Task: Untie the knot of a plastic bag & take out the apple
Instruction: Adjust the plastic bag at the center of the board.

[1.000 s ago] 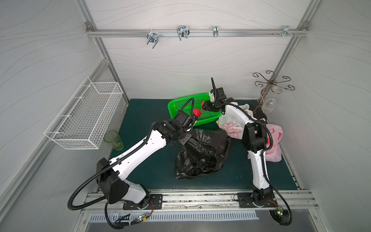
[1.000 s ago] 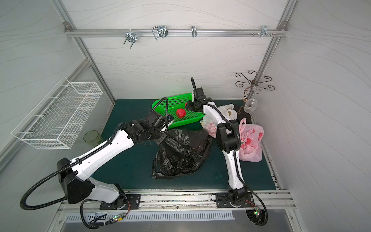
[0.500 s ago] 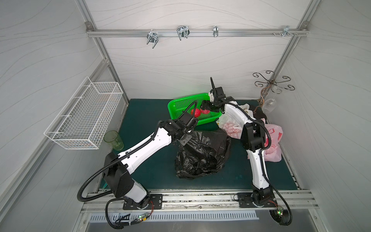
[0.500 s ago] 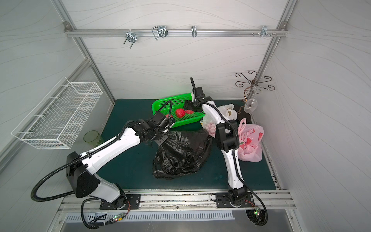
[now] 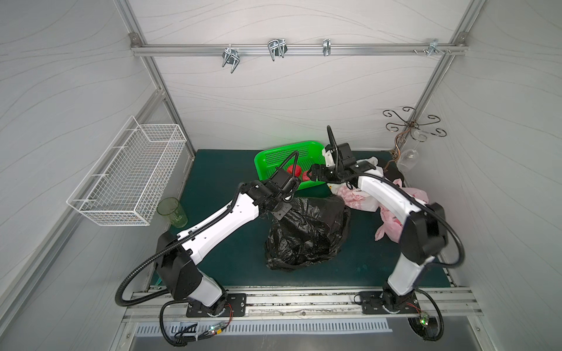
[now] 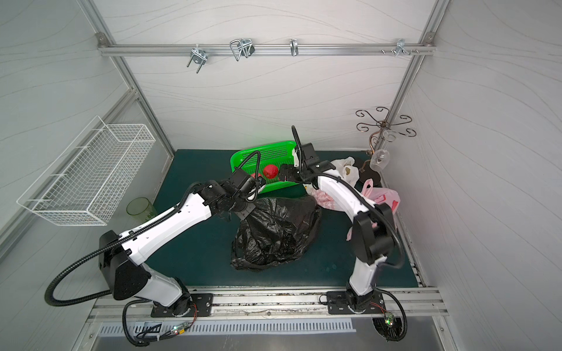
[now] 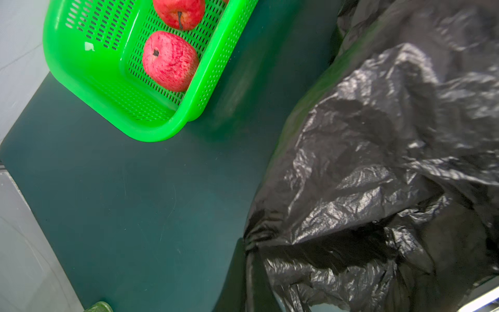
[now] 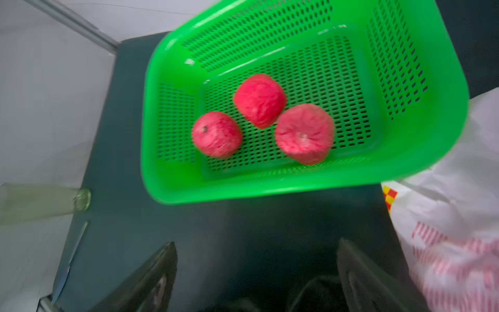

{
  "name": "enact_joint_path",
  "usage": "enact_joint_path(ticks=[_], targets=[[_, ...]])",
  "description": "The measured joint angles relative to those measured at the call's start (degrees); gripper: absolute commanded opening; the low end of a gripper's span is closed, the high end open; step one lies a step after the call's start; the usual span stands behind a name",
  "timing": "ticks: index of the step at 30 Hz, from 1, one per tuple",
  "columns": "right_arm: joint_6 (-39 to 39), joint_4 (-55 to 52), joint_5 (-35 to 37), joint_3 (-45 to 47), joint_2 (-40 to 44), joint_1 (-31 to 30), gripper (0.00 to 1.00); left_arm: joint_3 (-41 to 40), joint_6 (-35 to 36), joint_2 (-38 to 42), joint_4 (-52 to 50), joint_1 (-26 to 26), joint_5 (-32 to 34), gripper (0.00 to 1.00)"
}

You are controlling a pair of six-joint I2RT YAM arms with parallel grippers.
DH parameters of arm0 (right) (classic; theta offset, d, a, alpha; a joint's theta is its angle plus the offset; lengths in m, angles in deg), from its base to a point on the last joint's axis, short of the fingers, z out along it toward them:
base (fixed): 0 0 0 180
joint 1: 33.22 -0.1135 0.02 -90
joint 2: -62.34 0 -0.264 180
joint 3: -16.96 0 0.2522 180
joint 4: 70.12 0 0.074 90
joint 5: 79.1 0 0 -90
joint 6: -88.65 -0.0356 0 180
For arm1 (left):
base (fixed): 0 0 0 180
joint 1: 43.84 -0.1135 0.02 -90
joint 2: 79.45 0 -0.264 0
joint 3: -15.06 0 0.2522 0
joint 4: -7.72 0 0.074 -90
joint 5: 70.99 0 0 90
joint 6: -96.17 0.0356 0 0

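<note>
1. The left claw [image 5: 281, 210] is pinched shut on the black bag [image 5: 307, 234]; thin film could slip free and the mouth collapse.
2. Three apples [image 8: 260, 100] sit in the green basket [image 8: 270, 186], just ahead of the right claw [image 8: 255, 247], whose jaws are apart and empty.
3. The bag's inside and knot are hidden, and the right wrist view is blurred.

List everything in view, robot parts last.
mat: one, dark green, covers the floor
basket: one, green, back of mat
apples: three, red, inside basket
black bag: one, black, mid mat
patterned bags: several, pink and white, right side
tumbler: one, green, left edge
wire basket: one, white, left wall
hooks: several, metal, overhead rail
stand: one, dark metal, back right corner
wine glass: one, clear, hanging from stand
left gripper: shut on black bag's edge
right gripper: open, empty, before basket
</note>
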Motion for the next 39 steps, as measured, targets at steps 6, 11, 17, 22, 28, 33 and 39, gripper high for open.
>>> enact_joint_path(ticks=[6,11,17,22,28,33,39], targets=[[0.8,5.3,2.0,15.6,24.9,-10.4,0.82,0.0,-0.4,1.5,0.3,0.0,-0.1,0.0],[2.4,5.5,6.3,30.9,36.8,-25.2,0.79,0.0,-1.4,2.2,1.2,0.0,-0.5,0.0],[2.2,0.5,11.0,36.4,36.8,-37.4,0.79,-1.3,-2.4,7.8,4.8,0.0,-2.5,0.0],[1.4,0.2,12.0,34.6,30.9,-39.9,0.76,-2.1,-2.9,11.1,6.4,-0.1,-4.2,0.0],[-0.1,4.3,11.2,32.5,22.8,-40.2,0.77,-2.2,-3.7,10.9,6.8,-0.1,-5.8,0.0],[-2.7,8.0,11.4,32.1,18.4,-38.9,0.83,-2.2,-3.8,10.4,6.8,-0.1,-6.3,0.0],[-7.9,7.9,12.1,33.1,17.8,-30.1,0.89,-2.2,-3.8,10.2,6.8,-0.1,-6.5,0.0]])
